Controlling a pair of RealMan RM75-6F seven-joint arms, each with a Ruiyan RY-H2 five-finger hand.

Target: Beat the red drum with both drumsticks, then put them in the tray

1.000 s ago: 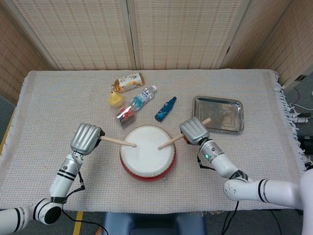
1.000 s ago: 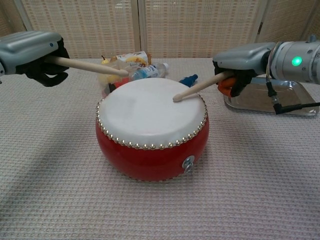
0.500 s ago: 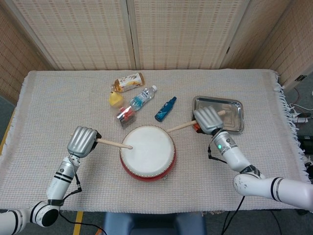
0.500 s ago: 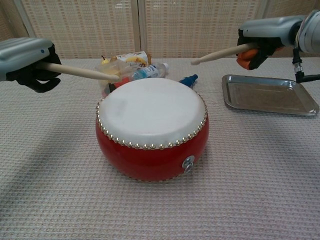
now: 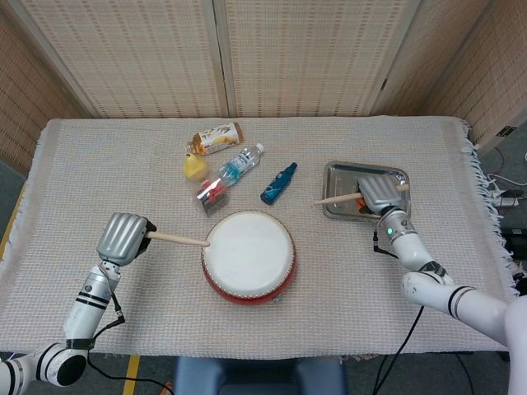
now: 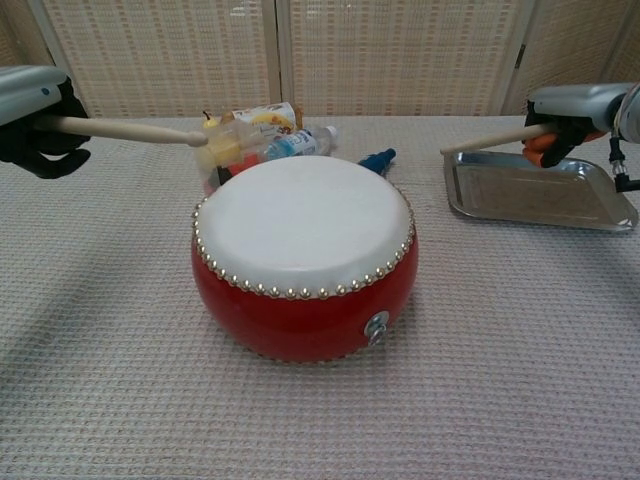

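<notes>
The red drum with its white skin stands at the table's near middle. My left hand grips one wooden drumstick left of the drum, its tip just at the drum's left edge. My right hand holds the other drumstick over the metal tray, tip pointing left past the tray's left rim.
Behind the drum lie a blue bottle, a clear water bottle, a snack packet, a yellow toy and a small red packet. The tablecloth's fringe hangs at the right table edge.
My right hand has carried its drumstick from the drum skin rightward to above the tray. My left hand has drawn back to the left, pulling its stick off the drum.
</notes>
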